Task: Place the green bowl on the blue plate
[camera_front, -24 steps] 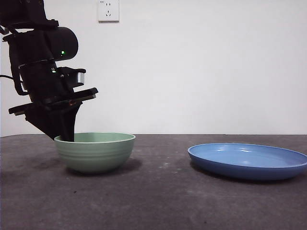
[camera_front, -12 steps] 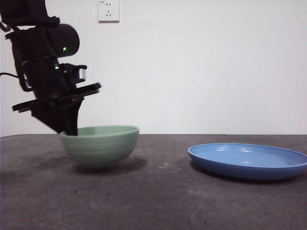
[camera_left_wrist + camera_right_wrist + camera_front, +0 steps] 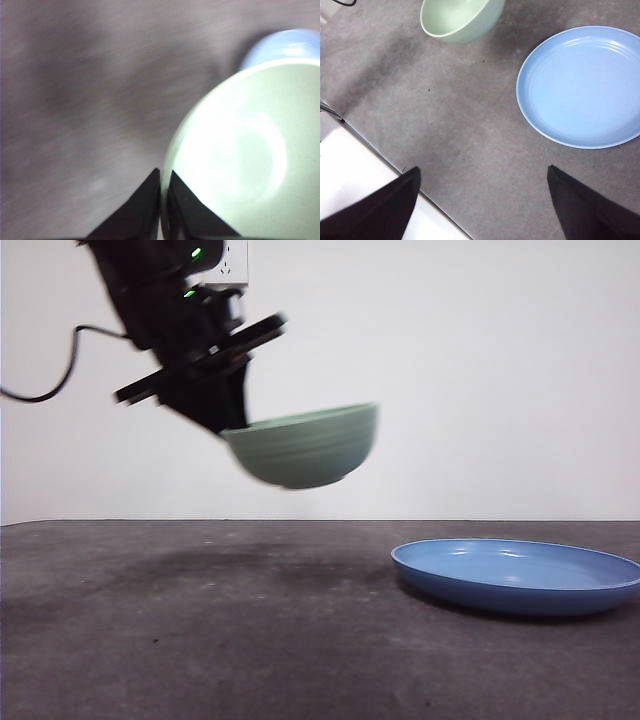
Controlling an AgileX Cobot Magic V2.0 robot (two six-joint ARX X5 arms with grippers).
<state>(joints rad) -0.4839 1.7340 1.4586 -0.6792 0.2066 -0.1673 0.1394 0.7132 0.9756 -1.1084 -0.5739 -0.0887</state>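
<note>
A plain white wall backs the dark grey table. Since a second ago I have lifted the green bowl clear off the table; it now hangs tilted in the air, left gripper pinching its rim, short of the blue plate, so carry-over remains. The right gripper waits, fingers apart. Motion blur smears the left wrist view, and the plate is cut off there.

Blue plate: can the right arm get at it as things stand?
Probably yes. The right gripper hangs open above the table with the blue plate bare below it. The green bowl is in the air off to one side, in the left gripper.
</note>
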